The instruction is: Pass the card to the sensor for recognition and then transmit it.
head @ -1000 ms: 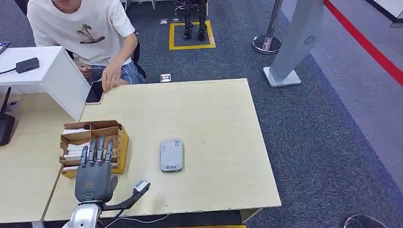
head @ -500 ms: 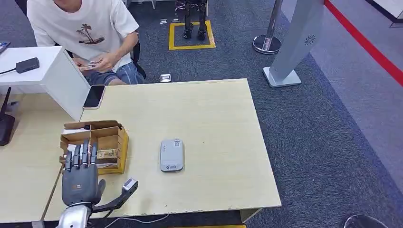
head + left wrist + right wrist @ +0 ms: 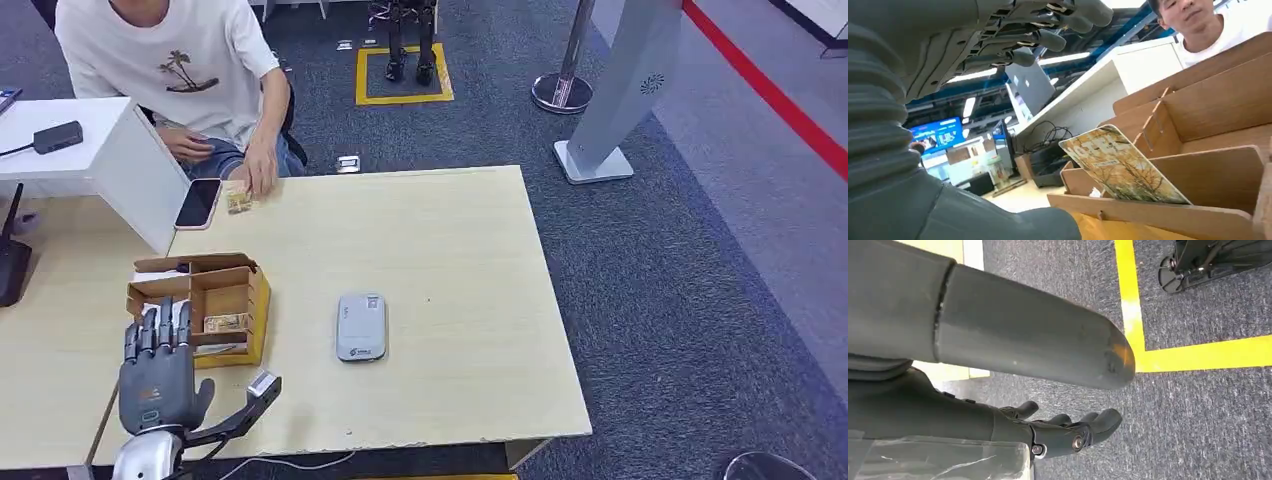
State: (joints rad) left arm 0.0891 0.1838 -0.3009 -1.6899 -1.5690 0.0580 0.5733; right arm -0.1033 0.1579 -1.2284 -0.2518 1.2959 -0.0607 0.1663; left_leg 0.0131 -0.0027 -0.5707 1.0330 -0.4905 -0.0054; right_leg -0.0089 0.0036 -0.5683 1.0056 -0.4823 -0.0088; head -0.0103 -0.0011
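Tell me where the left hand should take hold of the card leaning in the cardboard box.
Probably the raised top edge of the card. It leans tilted in a compartment of the box, its lower end behind the front wall, so the left hand should come from above, pinching both faces.

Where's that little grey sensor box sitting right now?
In the head view, the grey sensor lies flat near the table's middle, right of the cardboard card box.

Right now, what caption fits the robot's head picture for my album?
Robot's open left hand hovers by the cardboard card box, grey card reader waiting on the wooden table, a person seated opposite.
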